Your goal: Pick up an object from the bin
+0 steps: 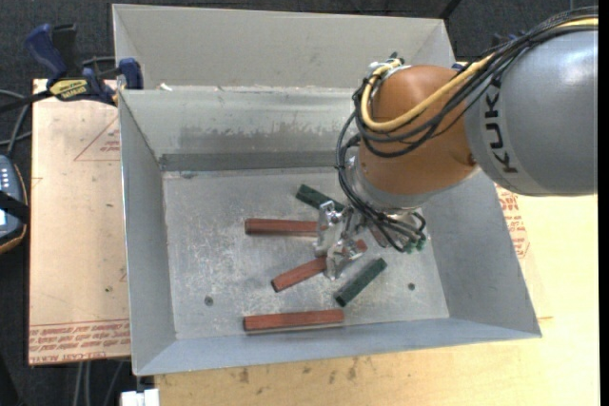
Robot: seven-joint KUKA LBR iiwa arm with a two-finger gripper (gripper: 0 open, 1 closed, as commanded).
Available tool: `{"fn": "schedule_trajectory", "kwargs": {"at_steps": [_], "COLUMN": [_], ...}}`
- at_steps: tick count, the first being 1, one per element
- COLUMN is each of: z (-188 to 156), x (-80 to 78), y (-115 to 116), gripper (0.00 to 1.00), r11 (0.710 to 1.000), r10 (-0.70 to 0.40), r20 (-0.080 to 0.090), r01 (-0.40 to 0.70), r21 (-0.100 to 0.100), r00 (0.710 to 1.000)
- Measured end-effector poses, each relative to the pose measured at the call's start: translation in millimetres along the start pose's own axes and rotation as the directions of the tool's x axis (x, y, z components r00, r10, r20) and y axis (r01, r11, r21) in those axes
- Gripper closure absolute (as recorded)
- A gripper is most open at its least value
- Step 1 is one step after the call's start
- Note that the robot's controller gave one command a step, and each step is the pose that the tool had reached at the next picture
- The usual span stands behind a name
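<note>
Bars of two colours lie loose on the floor of the grey metal bin [143, 233], and the gripper [333, 242] is down among them, right of the floor's middle. The arm reaches in from the right, its orange wrist cover [414, 138] wrapped in black and yellow cables and hiding part of the bin's right side.

Below the cover the two metal fingers [330, 218] stand apart, one toward the back wall and one toward the front. No thing can be seen clamped between them. The farther fingertip is at the right end of the level red-brown bar [281, 227], which lies across the middle of the floor. The nearer fingertip is over the middle part of the tilted red-brown bar [300, 276], which slopes down to the left. Whether either tip touches its bar cannot be told.

Just right of the nearer fingertip lies a slanted dark green bar [362, 280]. A second dark green bar [312, 197] lies behind the gripper, partly under the wrist. A dark green piece [411, 243] peeps out at the wrist's right. The long red-brown bar [293, 320] rests well apart, along the front wall.
</note>
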State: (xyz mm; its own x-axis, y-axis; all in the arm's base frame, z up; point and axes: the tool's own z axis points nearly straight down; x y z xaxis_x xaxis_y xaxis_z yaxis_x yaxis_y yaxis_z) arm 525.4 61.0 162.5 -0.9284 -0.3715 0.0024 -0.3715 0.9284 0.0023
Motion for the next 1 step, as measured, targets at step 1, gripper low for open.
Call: {"fn": "schedule_trajectory", "kwargs": {"at_steps": [1], "z": [-21.1], "x": [-0.7], "y": [-0.2], "gripper": [1.00], "r11": [1.000], "r10": [0.000], "r20": [0.004], "r01": [0.000], "r21": [0.001], "r00": [1.000]}}
